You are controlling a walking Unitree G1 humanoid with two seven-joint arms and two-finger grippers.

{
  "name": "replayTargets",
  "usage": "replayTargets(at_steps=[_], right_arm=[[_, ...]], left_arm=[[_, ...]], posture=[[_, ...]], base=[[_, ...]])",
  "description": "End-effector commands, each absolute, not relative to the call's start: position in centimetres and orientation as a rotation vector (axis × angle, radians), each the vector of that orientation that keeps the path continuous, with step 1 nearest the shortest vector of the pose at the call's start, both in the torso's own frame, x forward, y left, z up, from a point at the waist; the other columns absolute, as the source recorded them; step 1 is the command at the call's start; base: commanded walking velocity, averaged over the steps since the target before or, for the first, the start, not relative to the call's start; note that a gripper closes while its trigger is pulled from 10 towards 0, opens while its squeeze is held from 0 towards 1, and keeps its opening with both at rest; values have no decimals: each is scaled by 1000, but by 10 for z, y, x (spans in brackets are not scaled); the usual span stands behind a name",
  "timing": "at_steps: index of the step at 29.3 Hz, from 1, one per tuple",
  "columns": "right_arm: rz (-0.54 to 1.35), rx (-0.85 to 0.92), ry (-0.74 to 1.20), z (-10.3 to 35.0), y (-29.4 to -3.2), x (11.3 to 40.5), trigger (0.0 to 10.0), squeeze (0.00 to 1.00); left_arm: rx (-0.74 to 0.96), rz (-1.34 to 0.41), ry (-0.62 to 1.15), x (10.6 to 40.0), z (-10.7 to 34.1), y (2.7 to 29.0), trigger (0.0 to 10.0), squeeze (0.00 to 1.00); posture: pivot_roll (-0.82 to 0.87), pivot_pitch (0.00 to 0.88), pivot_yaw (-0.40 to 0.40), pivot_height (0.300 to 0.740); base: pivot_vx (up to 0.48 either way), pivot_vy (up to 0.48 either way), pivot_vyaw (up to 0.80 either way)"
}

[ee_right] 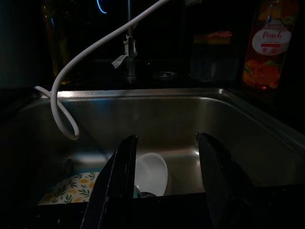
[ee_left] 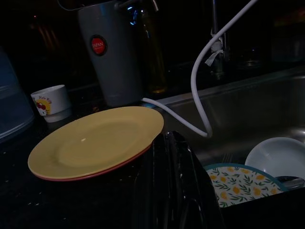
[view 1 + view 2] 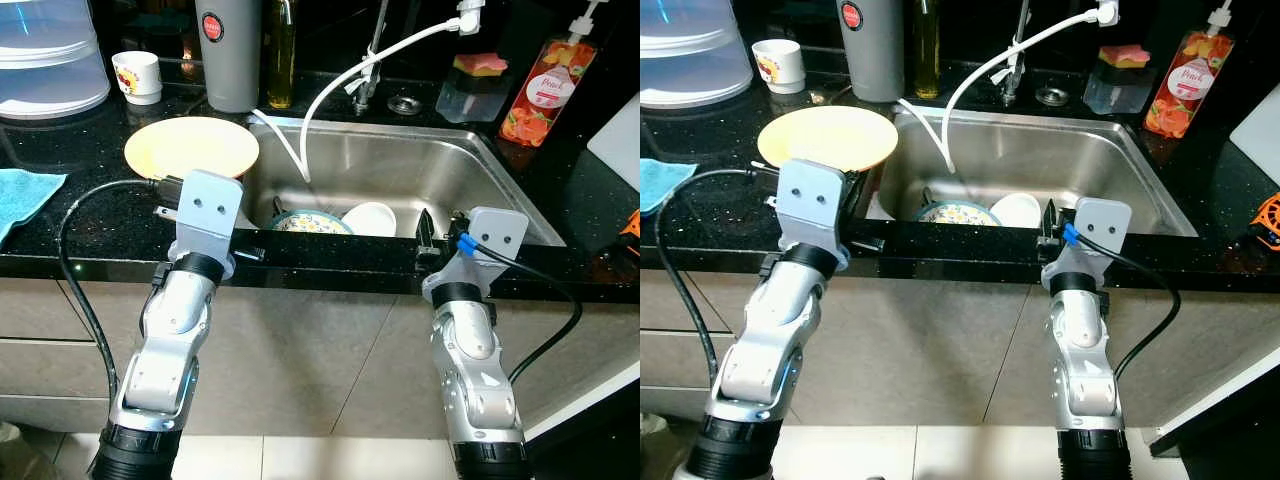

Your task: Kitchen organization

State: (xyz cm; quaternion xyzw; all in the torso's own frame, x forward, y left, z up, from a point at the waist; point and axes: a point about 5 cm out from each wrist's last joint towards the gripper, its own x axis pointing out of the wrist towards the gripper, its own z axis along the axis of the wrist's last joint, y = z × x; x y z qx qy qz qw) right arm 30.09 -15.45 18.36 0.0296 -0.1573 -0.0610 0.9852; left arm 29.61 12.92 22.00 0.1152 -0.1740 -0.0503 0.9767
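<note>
A yellow plate (image 3: pixel 190 146) lies on the black counter left of the steel sink (image 3: pixel 440 165); a reddish rim shows under it. My left gripper (image 2: pixel 172 143) is shut, its tips right beside the plate's near rim, at the counter's front edge. In the sink lie a floral plate (image 3: pixel 310 222) and a white bowl (image 3: pixel 370 218). My right gripper (image 1: pixel 167 143) stands open over the sink's front edge, to the right of the bowl, with nothing between its fingers (image 3: pixel 425 228). A white hose (image 3: pixel 330 85) hangs from the tap into the sink.
Behind the plate stand a grey flask (image 3: pixel 228 50), an oil bottle (image 3: pixel 281 50) and a white mug (image 3: pixel 137 75). A clear container (image 3: pixel 45 60) and blue cloth (image 3: pixel 25 195) are far left. A sponge tub (image 3: pixel 478 80) and peach soap bottle (image 3: pixel 548 90) stand right.
</note>
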Motion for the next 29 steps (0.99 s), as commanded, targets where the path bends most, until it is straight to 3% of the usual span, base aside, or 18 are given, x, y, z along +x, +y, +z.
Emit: replayTargets(at_steps=[1,29], right_arm=[[-131,56,-305,179,-156,301,10000,0],[-143,64,-311,182,-156,300,10000,0]], left_arm=[[223,-115,-354,296,221,124,10000,0],[212,-116,-357,301,225,121,10000,0]], posture=[[223,0,-50,740],[222,0,-47,740]], base=[[0,0,0],[0,0,0]])
